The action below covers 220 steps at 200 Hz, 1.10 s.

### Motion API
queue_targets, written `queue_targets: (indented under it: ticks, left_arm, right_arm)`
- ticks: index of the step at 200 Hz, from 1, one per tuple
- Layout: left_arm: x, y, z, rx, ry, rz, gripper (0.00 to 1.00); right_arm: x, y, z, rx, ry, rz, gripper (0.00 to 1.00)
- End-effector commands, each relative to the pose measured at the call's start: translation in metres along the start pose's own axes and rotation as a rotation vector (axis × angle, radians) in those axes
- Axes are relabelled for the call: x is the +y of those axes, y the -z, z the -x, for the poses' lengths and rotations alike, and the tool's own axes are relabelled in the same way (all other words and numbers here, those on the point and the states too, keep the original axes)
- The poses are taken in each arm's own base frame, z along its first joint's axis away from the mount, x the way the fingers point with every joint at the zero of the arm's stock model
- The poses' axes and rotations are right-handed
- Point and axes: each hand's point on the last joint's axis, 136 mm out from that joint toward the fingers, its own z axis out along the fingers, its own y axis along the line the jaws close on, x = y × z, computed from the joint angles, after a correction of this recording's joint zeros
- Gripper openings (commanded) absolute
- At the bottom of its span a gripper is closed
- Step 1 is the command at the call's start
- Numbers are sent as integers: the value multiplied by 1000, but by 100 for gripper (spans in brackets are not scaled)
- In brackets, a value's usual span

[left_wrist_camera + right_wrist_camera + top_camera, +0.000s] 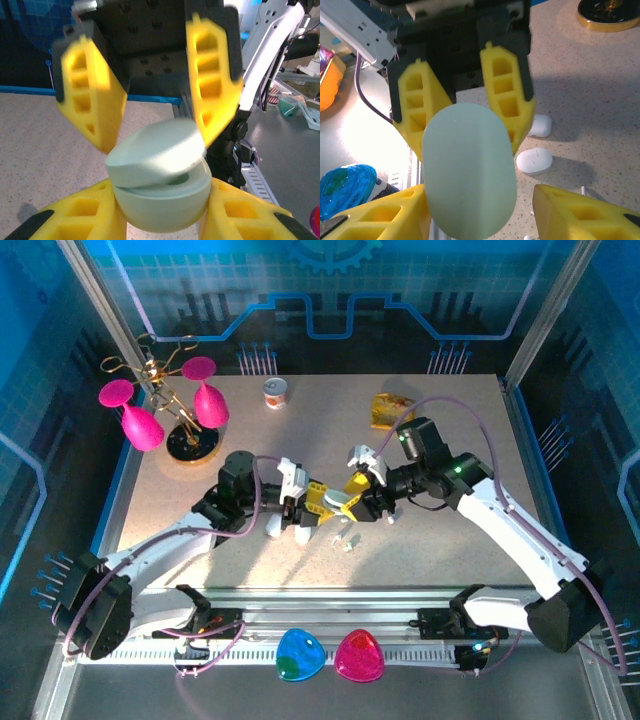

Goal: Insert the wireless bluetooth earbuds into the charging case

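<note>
Over the middle of the tabletop (450, 440), in the top view, both arms reach in from the near corners with elbows bent and meet head-on. The left tool (322, 502) and the right tool (356, 488) bracket a pale-green charging case (340, 503) between them. Tiny white earbuds (349, 541) lie on the tabletop just in front of the tools, outside the case. Two white cases (275, 528) sit side by side near the left tool.

In the left wrist view, the left tool's yellow fingers (75, 215) pinch the charging case's lower half from both sides. Its lid stands ajar. The right tool's fingers descend from above and flank the lid at its edges.

In the right wrist view, the right tool is spread. One finger sits close against the charging case, while the other (585, 212) stands apart from it, with tabletop showing between. The left tool's fingers clasp the far sides of the case. The two white cases rest on the tabletop beyond.
</note>
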Motion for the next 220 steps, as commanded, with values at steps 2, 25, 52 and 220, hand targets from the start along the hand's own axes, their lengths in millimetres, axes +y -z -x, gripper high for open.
queue_targets:
  ticks: [2, 25, 52, 220]
  left_arm:
    - [-21, -3, 5, -49, -66, -123, 18]
    - [-21, -4, 3, -38, -83, -128, 18]
    - [-16, -3, -2, -30, -118, -87, 19]
    - [39, 22, -2, -109, -177, 193, 19]
  right_arm:
    - [-22, 11, 11, -57, -2, -93, 54]
    - [-19, 13, 12, -66, 4, -86, 60]
    - [-12, 18, 17, -96, 38, -87, 70]
    - [-123, 57, -83, -370, -779, -538, 92]
